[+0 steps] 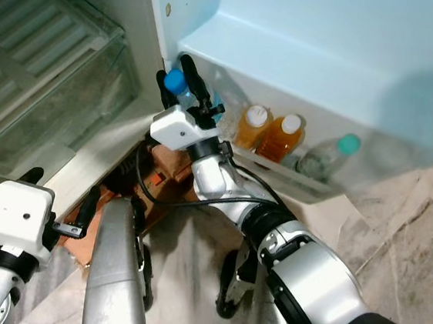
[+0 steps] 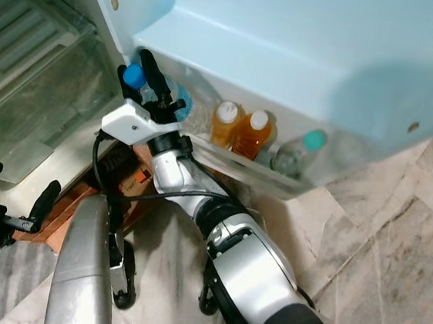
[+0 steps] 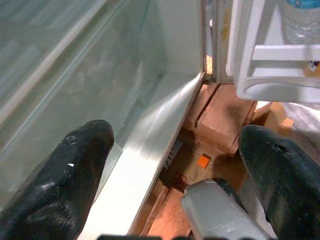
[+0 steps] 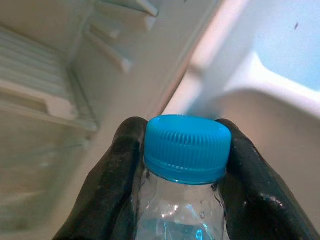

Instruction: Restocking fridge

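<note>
Right wrist view: right pincer (image 4: 185,165) clamped on clear blue-capped plastic water bottle (image 4: 186,150) | at white fridge door shelf (image 1: 307,179) (beside orange juice bottles (image 1: 270,133)) | next: lower, release | left pincer (image 3: 175,165) spread, idle

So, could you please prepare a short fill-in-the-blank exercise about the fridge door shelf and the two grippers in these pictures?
1. The right gripper is shut on a water bottle with a ____ cap.
2. On the door shelf stand ____ bottles of orange juice.
3. The left gripper has its fingers ____.
4. The clear bottle at the juice's side has a ____ cap.

Missing words: blue; two; open; teal
</note>
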Controlling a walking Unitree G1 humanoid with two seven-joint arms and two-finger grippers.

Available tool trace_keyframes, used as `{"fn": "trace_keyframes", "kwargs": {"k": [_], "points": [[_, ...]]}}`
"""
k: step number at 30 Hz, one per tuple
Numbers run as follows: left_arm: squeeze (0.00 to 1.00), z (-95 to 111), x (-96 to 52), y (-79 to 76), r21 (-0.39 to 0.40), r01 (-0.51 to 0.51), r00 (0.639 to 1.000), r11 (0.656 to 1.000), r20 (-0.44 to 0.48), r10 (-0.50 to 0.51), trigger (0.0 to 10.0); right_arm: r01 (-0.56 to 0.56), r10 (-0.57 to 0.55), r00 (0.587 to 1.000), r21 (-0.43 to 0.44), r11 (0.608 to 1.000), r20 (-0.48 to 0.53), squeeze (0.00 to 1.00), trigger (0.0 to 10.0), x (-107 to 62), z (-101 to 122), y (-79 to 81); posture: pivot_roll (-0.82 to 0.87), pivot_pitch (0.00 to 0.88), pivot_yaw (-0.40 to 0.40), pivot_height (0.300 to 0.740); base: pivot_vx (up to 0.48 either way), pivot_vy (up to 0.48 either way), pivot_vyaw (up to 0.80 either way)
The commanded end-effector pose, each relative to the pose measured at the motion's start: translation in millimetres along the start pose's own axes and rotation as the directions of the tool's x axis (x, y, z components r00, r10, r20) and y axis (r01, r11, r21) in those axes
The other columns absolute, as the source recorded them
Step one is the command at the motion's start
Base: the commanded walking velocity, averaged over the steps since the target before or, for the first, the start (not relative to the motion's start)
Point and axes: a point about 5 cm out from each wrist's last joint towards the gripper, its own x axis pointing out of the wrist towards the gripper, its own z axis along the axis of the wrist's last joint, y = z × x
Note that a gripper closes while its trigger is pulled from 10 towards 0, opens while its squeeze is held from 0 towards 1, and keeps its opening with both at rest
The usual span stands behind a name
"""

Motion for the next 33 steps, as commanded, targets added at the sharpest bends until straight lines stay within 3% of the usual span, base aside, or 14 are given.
{"fn": "trace_keyframes", "kwargs": {"k": [1, 3, 4, 5, 11, 21, 24, 27, 33], "points": [[0.0, -1.1, -4.9, -0.8, 0.008, -0.002, 1.0, 1.0, -0.021, 0.002, 10.0, 0.12, -0.087, 0.939, 0.081, 0.989, -0.332, 0.0, 10.0, -17.8, -38.8, -9.4, 0.38, 0.495, -0.053, 0.543, 0.0, 0.0, 0.0], [0.0, -1.0, -3.7, -1.0, 0.008, 0.001, 1.0, 1.0, -0.02, -0.001, 10.0, 0.134, -0.084, 0.921, 0.107, 0.985, -0.381, 0.0, 10.0, -20.8, -45.9, -13.3, 0.38, 0.491, -0.054, 0.543, 0.0, 0.0, 0.0], [0.0, -1.3, -2.8, -0.7, 0.009, 0.003, 1.0, 1.0, -0.021, -0.003, 10.0, 0.152, -0.088, 0.904, 0.123, 0.981, -0.418, 0.21, 10.0, -23.1, -51.5, -17.3, 0.37, 0.491, -0.052, 0.543, 0.0, 0.0, 0.0], [0.0, -1.5, -2.3, -0.5, 0.01, 0.004, 1.0, 1.0, -0.021, -0.003, 10.0, 0.158, -0.084, 0.897, 0.137, 0.978, -0.435, 1.0, 10.0, -24.2, -54.3, -19.6, 0.37, 0.49, -0.052, 0.543, 0.0, 0.0, 0.0], [0.0, -1.1, 1.0, -1.6, 0.009, 0.013, 1.0, 1.0, -0.021, -0.013, 10.0, 0.207, -0.09, 0.853, 0.174, 0.963, -0.514, 1.0, 10.0, -30.1, -66.0, -27.5, 0.37, 0.484, -0.052, 0.543, 0.0, 0.0, 0.0], [0.0, -1.7, 1.5, -2.7, 0.014, 0.023, 0.999, 1.0, -0.023, -0.023, 10.0, 0.179, -0.063, 0.844, 0.169, 0.969, -0.533, 1.0, 10.0, -36.3, -73.4, -31.6, 0.36, 0.482, -0.049, 0.543, 0.0, 0.0, 0.0], [0.0, -2.1, 2.7, -3.1, 0.014, 0.022, 0.999, 1.0, -0.023, -0.022, 10.0, 0.192, -0.081, 0.857, 0.168, 0.967, -0.51, 1.0, 10.0, -33.7, -72.1, -36.8, 0.36, 0.48, -0.05, 0.543, 0.0, 0.0, 0.0], [0.0, -4.0, 6.3, -3.4, 0.014, 0.023, 0.999, 1.0, -0.022, -0.023, 10.0, 0.211, -0.07, 0.862, 0.23, 0.95, -0.502, 1.0, 10.0, -30.1, -70.8, -40.4, 0.35, 0.467, -0.056, 0.543, 0.0, 0.0, 0.0], [0.0, -10.8, 23.6, -2.1, 0.013, 0.005, 1.0, 1.0, -0.016, -0.005, 10.0, 0.211, -0.06, 0.912, 0.337, 0.918, -0.406, 1.0, 10.0, -19.2, -60.8, -50.5, 0.3, 0.396, -0.076, 0.543, 0.0, 0.0, 0.0]]}}
